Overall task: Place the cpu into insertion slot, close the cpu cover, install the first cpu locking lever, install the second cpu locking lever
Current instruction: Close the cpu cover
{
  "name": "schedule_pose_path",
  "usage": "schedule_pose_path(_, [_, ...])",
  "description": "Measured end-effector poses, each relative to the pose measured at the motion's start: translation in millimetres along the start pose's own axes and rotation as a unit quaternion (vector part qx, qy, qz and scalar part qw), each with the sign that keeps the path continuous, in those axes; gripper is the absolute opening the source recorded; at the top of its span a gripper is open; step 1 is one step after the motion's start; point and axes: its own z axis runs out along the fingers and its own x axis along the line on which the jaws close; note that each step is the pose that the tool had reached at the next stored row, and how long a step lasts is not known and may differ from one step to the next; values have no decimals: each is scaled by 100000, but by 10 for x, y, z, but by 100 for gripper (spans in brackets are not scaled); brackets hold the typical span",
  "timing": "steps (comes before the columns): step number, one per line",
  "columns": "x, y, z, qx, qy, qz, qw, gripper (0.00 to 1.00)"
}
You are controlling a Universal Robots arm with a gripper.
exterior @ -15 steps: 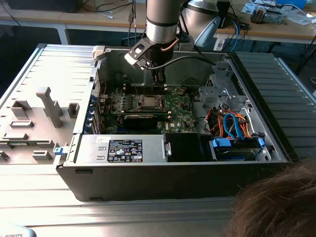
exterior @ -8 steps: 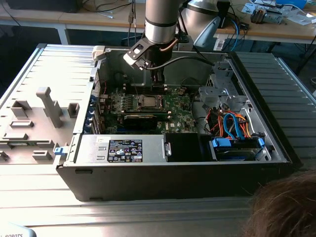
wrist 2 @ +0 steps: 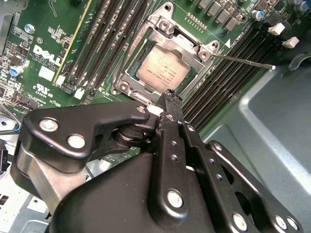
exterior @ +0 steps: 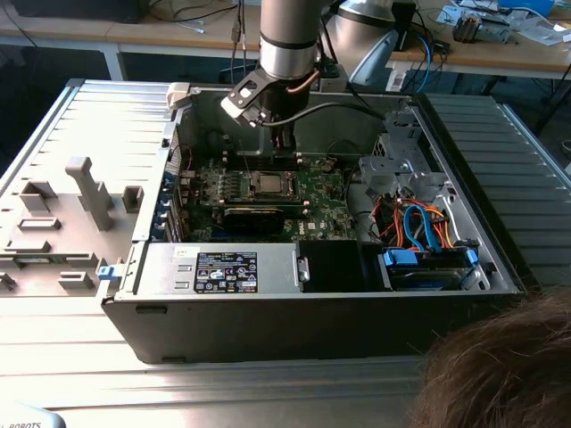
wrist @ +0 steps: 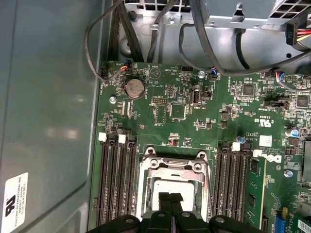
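Gripper (wrist: 170, 197) fingers pressed together, empty, just above cpu (wrist 2: 163, 69). Cpu seated in insertion slot (wrist: 144, 194), cpu cover (wrist 2: 187, 42) down around it. Risk: locking lever (wrist 2: 243, 60) stands free, so cover may lift.

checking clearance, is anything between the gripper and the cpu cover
Nothing visible stands between them. In the first wrist view the gripper, fingertips together, hangs right over one edge of the cpu cover, which lies flat around the cpu. No cable crosses the gap.
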Motion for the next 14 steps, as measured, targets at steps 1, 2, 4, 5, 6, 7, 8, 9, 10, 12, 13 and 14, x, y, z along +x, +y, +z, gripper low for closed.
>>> schedule_pose_path(1, [0, -3, 0, 3, -3, 0, 100000, 11])
schedule_pose_path(2, [1, -7, 1, 2, -1, -1, 100000, 11])
schedule_pose_path(4, [1, -14, 3, 4, -2, -2, 100000, 11])
schedule_pose_path(5, [1, -17, 3, 2, -1, -1, 100000, 11])
schedule_pose_path(6, [2, -22, 4, 1, -2, 1, 100000, 11])
schedule_pose_path(7, [2, -26, 5, -1, 4, 4, 100000, 11])
schedule_pose_path(8, [3, -29, 5, 0, 4, 1, 100000, 11])
schedule_pose_path(9, [3, -36, 7, -1, 5, 1, 100000, 11])
schedule_pose_path(10, [3, -41, 9, 1, 0, 0, 100000, 11])
schedule_pose_path(12, [4, -52, 19, 0, 6, -1, 100000, 11])
schedule_pose_path(13, [5, -58, 27, -3, 5, 2, 100000, 11])
schedule_pose_path(14, [5, -65, 36, 3, -2, -2, 100000, 11])
